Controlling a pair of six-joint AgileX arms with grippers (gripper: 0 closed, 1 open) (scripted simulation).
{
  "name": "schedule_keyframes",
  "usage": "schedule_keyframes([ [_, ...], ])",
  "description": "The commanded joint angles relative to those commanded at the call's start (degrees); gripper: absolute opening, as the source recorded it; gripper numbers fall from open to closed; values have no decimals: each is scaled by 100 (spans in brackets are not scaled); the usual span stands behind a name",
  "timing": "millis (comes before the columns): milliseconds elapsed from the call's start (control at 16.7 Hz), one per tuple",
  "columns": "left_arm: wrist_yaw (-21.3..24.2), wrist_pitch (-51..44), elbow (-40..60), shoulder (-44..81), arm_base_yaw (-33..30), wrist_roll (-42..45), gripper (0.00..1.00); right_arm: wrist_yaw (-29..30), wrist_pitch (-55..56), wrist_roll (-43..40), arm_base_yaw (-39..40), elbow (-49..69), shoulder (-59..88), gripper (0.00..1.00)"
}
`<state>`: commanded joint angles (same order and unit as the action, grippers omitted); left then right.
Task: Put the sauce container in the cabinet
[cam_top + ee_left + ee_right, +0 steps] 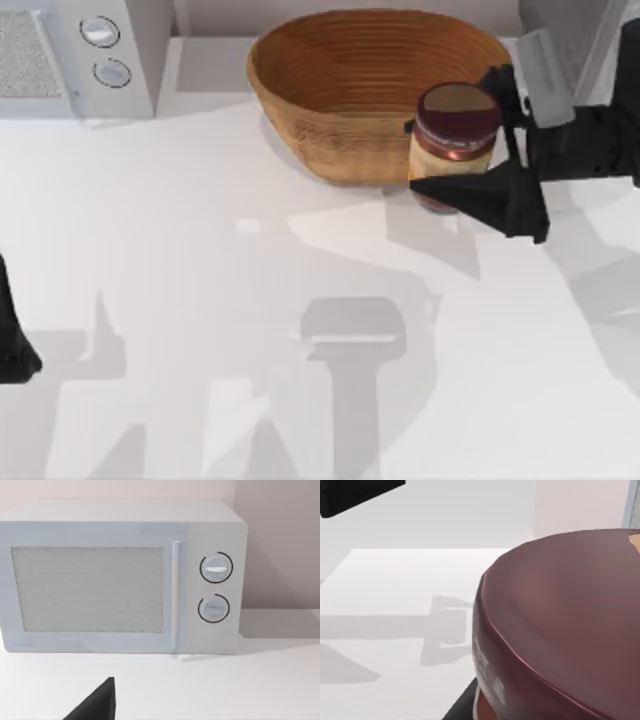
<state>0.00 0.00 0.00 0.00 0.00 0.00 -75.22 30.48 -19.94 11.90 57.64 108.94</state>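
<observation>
Sauce container [455,140] sits just beside the woven basket [350,90], on its right, with our right tool [470,150] closed around its body below the maroon lid. We judge it rigid, fairly light and smooth-sided, so a grip on the label band, squarely across the middle, seems safest; glass would make it breakable. Our left tool [15,350] is parked well left of the basket; we cannot tell its fingers' state. The cabinet [570,30] is cut off beyond the basket's right end, its front hard to read.
</observation>
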Motion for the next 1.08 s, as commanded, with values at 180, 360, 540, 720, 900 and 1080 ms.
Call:
schedule_keyframes([
  [180,0,0,0,0,0,0,100,108,-47,41,-5,-92,-176,0],
  [360,0,0,0,0,0,0,100,573,-247,217,-61,-469,-896,0],
  [540,0,0,0,0,0,0,100,1359,-577,497,-191,-1084,-2095,0],
  [720,0,0,0,0,0,0,100,2380,-986,825,-375,-1854,-3625,0],
  [900,0,0,0,0,0,0,100,3541,-1434,1152,-584,-2708,-5329,0],
  [1080,0,0,0,0,0,0,100,4734,-1893,1448,-790,-3587,-7054,0],
])
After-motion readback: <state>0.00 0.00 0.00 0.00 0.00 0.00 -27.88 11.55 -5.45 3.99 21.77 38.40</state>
